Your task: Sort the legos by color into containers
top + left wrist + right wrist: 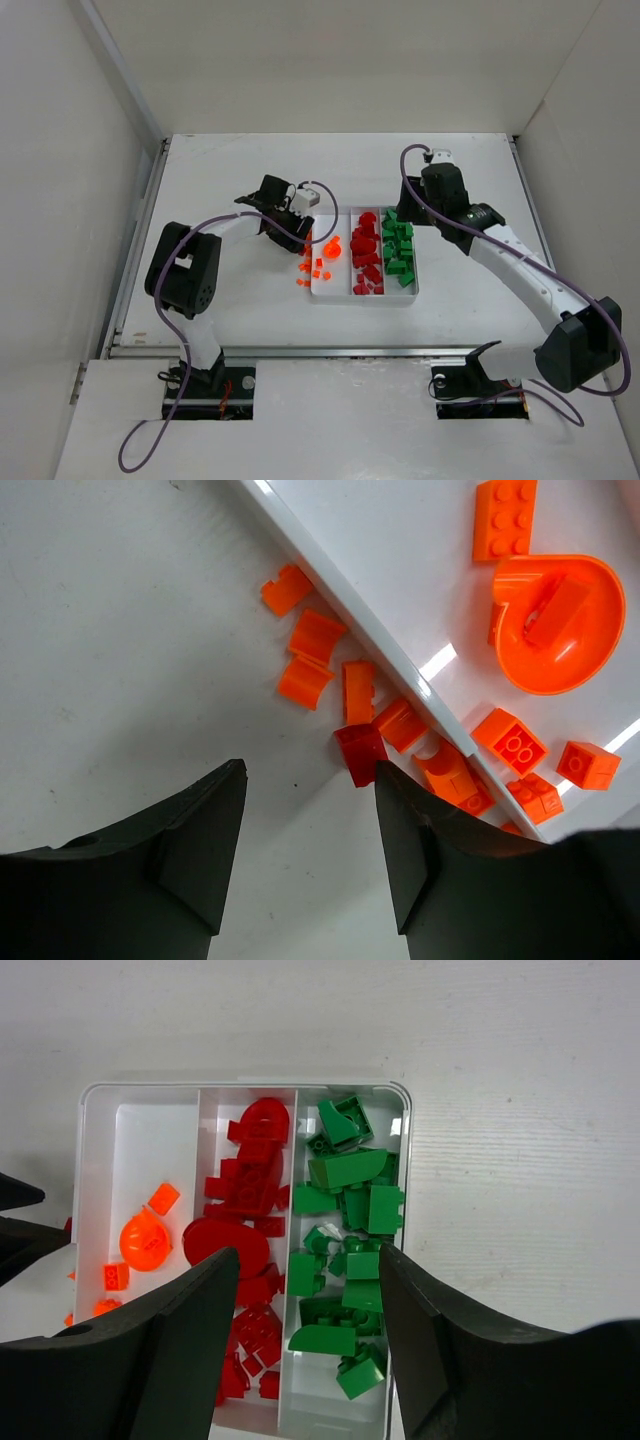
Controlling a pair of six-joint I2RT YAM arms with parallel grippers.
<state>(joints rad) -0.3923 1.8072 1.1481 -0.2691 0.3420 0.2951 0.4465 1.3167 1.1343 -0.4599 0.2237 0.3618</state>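
Top external view, item record: white three-compartment tray at mid-table, between the two arms.

Contents, per right wrist view:
- green compartment: packed with green legos; no green piece shows loose on the table.
- red compartment: well filled with red legos.
- orange compartment: sparse, holding an orange dome piece and a few small bricks (most of its floor is bare).

Outstanding, per left wrist view: a cluster of loose orange pieces lies on the table along the outside of the tray wall, several touching it. Among them sits one red brick, just ahead of one fingertip.

Claws: the left gripper is low over the table beside that cluster, jaws apart with nothing between them. The right gripper hovers above the tray, jaws parted and empty.

Status (a judgement): sorting looks mostly done. Green appears finished, red is short by one brick, and orange makes up the bulk of what is left. The stray red brick seems the likeliest next pick, being nearest the open jaws. Tucked against an orange neighbour, it may be awkward to grasp cleanly.
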